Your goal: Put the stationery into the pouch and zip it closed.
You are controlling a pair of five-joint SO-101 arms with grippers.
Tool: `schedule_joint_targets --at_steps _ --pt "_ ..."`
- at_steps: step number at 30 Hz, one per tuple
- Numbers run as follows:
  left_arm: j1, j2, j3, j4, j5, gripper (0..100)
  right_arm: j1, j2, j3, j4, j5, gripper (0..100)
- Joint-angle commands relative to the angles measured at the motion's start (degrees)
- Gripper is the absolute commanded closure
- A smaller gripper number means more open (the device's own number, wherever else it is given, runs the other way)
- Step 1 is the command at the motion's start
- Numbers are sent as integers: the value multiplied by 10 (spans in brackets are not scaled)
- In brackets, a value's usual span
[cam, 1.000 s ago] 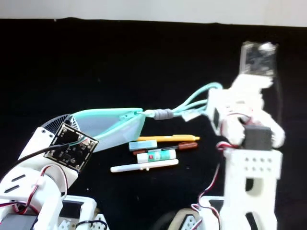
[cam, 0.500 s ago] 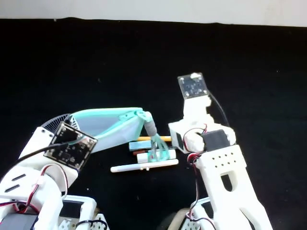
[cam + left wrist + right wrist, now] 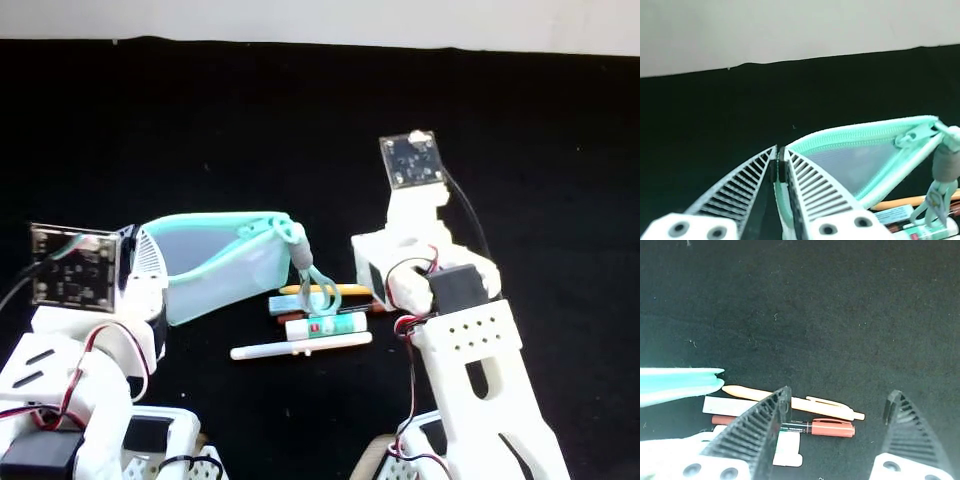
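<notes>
A teal mesh pouch [image 3: 215, 265] hangs above the black table, its mouth unzipped. My left gripper [image 3: 778, 152] is shut on the pouch's left end [image 3: 150, 262]. The zipper pull [image 3: 915, 135] sits at the pouch's right end, and a grey bead with a cord loop [image 3: 318, 290] dangles from it over the stationery. On the table lie an orange pen [image 3: 795, 402], a red-brown pen [image 3: 815, 427], a pale eraser [image 3: 725, 405], a white and green stick [image 3: 325, 325] and a white pen [image 3: 300, 348]. My right gripper [image 3: 840, 392] is open well above the orange pen, holding nothing.
The right arm [image 3: 430, 270] stands close to the right of the stationery. Black cloth [image 3: 300, 130] stretches bare behind the pouch, up to a white wall. Both arm bases take up the near edge.
The right gripper let go of the cord loop and swung left over the pens; the loop now hangs down. The left arm turned while holding the pouch.
</notes>
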Motion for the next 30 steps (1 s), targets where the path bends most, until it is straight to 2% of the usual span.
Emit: schedule_joint_targets --at_steps 1,5,10,21,24,30 --pt "2 14 20 -1 25 992 29 -7 -14 2 44 698" --pt "2 14 20 -1 25 992 67 -7 26 3 120 698" --pt "2 14 22 -1 24 992 68 -7 86 0 190 698" --pt "0 14 24 -7 23 992 66 -7 172 4 273 699" --pt "-10 15 25 -48 25 992 53 -7 179 6 277 700" --pt "-13 58 90 -193 25 992 7 -8 191 15 277 700"
